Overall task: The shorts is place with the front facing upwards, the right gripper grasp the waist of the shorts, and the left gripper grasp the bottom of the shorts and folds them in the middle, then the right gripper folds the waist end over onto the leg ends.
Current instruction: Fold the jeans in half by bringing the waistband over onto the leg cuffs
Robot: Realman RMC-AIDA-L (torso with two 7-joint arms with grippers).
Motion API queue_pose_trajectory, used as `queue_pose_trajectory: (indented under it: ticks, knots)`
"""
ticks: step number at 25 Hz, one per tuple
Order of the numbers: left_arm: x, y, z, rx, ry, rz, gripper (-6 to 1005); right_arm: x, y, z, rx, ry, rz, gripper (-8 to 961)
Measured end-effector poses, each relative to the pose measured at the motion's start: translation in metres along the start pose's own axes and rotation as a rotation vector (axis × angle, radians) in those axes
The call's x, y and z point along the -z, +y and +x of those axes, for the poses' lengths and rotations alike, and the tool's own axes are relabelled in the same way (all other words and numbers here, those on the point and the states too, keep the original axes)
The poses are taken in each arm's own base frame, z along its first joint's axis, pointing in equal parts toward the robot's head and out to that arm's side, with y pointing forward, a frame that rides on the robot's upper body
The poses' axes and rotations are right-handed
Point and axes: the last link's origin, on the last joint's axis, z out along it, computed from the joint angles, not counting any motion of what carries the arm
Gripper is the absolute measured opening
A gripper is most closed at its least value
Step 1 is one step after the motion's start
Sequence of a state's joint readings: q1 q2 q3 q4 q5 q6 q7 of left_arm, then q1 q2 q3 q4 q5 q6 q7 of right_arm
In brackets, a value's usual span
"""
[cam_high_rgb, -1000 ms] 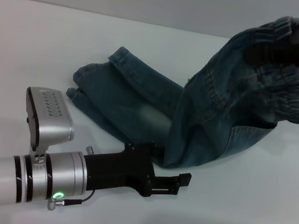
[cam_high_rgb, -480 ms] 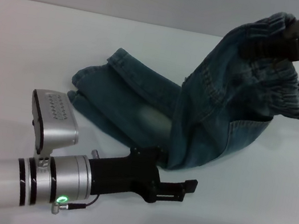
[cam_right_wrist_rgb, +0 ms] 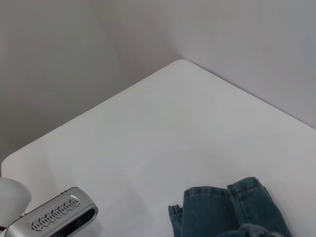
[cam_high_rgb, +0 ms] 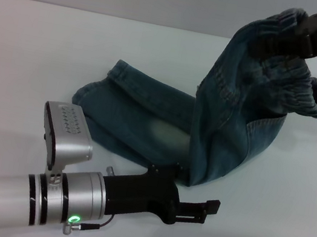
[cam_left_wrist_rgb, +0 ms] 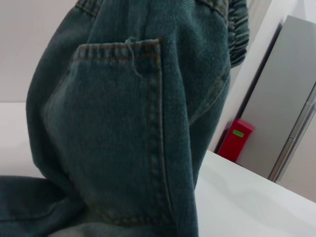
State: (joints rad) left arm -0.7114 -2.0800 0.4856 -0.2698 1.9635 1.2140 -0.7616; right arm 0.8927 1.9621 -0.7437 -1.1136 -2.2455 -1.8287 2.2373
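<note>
The blue denim shorts [cam_high_rgb: 164,119] are folded lengthwise, their legs lying on the white table [cam_high_rgb: 42,49]. My right gripper [cam_high_rgb: 280,46] is shut on the waist of the shorts [cam_high_rgb: 308,89] and holds it high at the back right, so the upper part hangs down in a drape. The leg ends [cam_high_rgb: 120,72] rest flat to the left, and their hems [cam_right_wrist_rgb: 232,197] also show in the right wrist view. My left gripper [cam_high_rgb: 207,208] is open and empty, just in front of the draped fold. The left wrist view is filled by the hanging shorts [cam_left_wrist_rgb: 123,123] with a stitched pocket.
The left arm's pale grey box [cam_high_rgb: 67,130] stands near the front left and shows again as a grey box [cam_right_wrist_rgb: 59,217] in the right wrist view. Beyond the table, the left wrist view shows a red object [cam_left_wrist_rgb: 236,140] and a grey cabinet [cam_left_wrist_rgb: 291,98].
The right gripper has kept the waist at the same height and carried it slightly left. The left arm has drawn toward the near edge and shifted right, staying empty.
</note>
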Motion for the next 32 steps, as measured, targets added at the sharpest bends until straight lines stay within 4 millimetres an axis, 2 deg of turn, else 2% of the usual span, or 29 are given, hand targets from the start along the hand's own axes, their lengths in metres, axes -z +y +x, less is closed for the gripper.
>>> queue_pose_trajectory:
  ticks: [6,16,23,32]
  knots:
    - [0.0,-0.002,0.002,0.013,0.032,0.034,829,-0.003,-0.003,0.005,0.022,-0.005,0.004,78]
    - [0.03,-0.036,0.009,0.02,0.122,0.211,829,-0.013,-0.01,0.019,0.017,0.003,-0.009,95]
    - [0.047,-0.047,0.01,0.015,0.162,0.277,829,-0.022,-0.011,0.022,0.021,0.023,0.007,111]
    - [0.059,-0.055,0.015,0.009,0.184,0.303,829,-0.034,-0.012,0.025,0.005,0.031,0.003,131]
